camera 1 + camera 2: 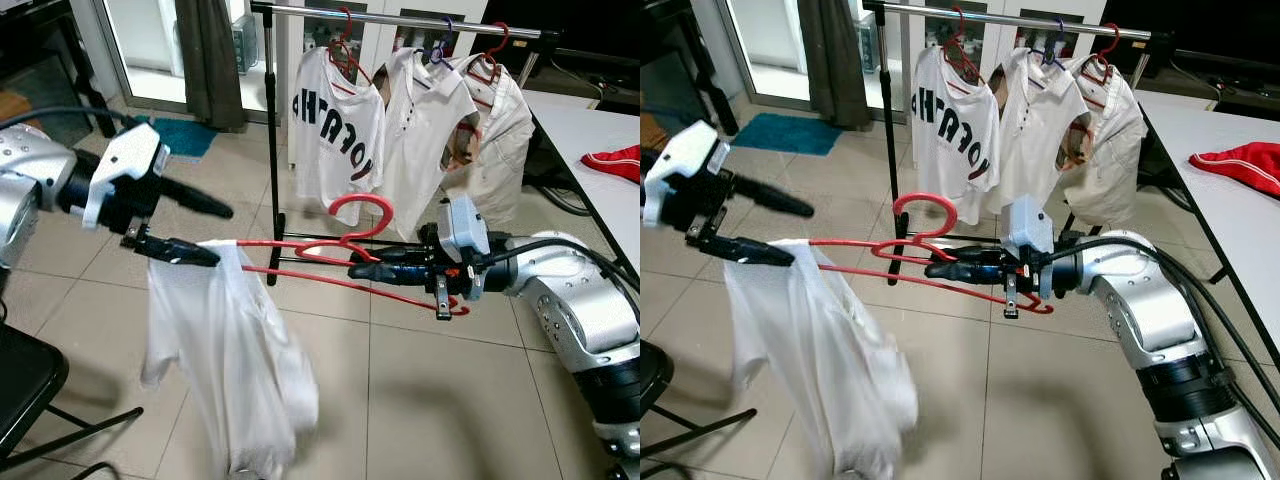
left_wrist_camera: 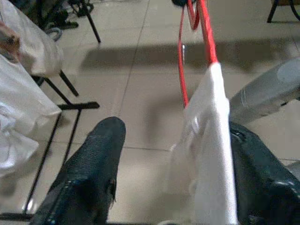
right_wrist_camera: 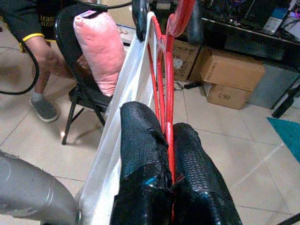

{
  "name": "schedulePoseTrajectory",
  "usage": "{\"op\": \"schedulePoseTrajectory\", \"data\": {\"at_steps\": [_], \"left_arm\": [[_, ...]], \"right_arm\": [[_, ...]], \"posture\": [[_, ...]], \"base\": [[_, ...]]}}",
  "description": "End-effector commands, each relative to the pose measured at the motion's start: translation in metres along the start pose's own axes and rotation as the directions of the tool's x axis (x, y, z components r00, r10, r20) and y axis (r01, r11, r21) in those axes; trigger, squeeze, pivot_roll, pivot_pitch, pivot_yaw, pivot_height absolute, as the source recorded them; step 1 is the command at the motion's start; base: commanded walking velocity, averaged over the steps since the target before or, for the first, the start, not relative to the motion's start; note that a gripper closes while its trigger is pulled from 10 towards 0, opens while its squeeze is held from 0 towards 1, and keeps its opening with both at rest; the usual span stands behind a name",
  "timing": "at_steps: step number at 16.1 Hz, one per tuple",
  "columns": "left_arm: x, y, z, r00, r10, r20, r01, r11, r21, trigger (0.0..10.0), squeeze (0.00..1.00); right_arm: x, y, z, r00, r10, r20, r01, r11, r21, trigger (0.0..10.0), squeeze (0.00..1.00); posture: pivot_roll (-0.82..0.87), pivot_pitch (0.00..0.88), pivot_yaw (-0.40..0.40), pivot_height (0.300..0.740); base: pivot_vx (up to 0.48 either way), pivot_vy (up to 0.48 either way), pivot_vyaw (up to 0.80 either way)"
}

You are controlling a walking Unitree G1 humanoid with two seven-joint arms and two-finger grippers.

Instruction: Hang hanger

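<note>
A red hanger (image 1: 330, 250) lies level in the air, hook (image 1: 362, 212) upward, in front of the clothes rack (image 1: 272, 150). My right gripper (image 1: 368, 264) is shut on its wires near the hook; the wrist view shows the red wire (image 3: 168, 117) pinched between both fingers. A white shirt (image 1: 230, 350) droops from the hanger's left end. My left gripper (image 1: 218, 235) is open at that end, and the shirt's shoulder (image 2: 211, 154) rests against its lower finger (image 2: 262, 173). The other finger (image 2: 89, 168) stands well apart.
The rack's rail (image 1: 400, 20) carries three white shirts on hangers. A white table (image 1: 575, 130) with a red cloth (image 1: 615, 160) is at the right. A black chair (image 1: 25, 390) stands at the lower left. A seated person's leg (image 3: 44, 56), a pink cushion (image 3: 101, 47) and boxes (image 3: 229, 70) lie behind.
</note>
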State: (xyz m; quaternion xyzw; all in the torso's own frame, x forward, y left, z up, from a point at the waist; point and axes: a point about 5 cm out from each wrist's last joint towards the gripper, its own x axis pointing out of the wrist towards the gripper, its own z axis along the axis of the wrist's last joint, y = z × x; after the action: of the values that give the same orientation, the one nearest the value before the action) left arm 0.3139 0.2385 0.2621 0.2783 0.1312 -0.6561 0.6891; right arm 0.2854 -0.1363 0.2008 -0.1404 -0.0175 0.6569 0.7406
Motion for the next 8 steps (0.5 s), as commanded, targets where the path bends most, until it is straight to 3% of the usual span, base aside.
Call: {"op": "schedulePoseTrajectory", "data": {"at_steps": [1, 4, 8], "left_arm": [[0.001, 0.0, -0.001, 1.0, -0.012, -0.009, 0.012, 1.0, 0.018, 0.0, 0.0], [0.005, 0.0, -0.004, 1.0, -0.028, -0.012, 0.029, 0.999, 0.015, 0.0, 0.0], [0.012, 0.003, 0.012, 0.997, -0.07, 0.04, 0.068, 0.997, 0.039, 0.0, 0.0]], "right_arm": [[0.001, -0.001, 0.01, 1.0, 0.02, 0.013, -0.019, 0.998, -0.059, 10.0, 0.0], [0.002, -0.001, 0.012, 0.999, 0.033, 0.014, -0.032, 0.998, -0.06, 10.0, 0.0], [0.003, -0.002, 0.012, 0.999, 0.047, 0.003, -0.047, 0.997, -0.061, 10.0, 0.0]], "posture": [[-0.04, 0.0, -0.009, 0.74], [-0.04, 0.0, -0.004, 0.74], [-0.05, 0.0, 0.001, 0.74]], "base": [[0.0, 0.0, 0.0], [0.0, 0.0, 0.0], [0.0, 0.0, 0.0]]}}
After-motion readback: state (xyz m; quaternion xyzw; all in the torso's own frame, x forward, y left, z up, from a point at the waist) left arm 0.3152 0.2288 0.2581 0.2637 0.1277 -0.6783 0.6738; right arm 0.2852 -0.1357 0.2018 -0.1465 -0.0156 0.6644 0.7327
